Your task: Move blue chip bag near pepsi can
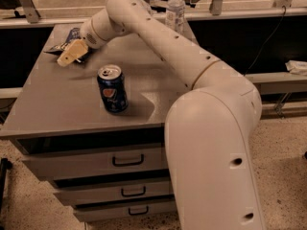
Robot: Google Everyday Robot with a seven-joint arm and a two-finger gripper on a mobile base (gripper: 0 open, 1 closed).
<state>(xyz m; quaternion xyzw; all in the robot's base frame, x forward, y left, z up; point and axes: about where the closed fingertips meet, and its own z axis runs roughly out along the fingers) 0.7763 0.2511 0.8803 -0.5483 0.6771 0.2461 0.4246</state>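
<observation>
The bag (68, 36) lies just behind and under the claw (71, 54), at the far corner of the cabinet (57, 107). I cannot tell whether the claw has hold of it. The can (112, 88) stands apart from the claw, nearer the front edge. This looks like the grasping step. The next move needs a sure hold, then a carry towards the can without knocking it.

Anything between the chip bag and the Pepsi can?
Only the gripper, at the blue chip bag; otherwise bare cabinet top up to the pepsi can, in the camera view.
</observation>
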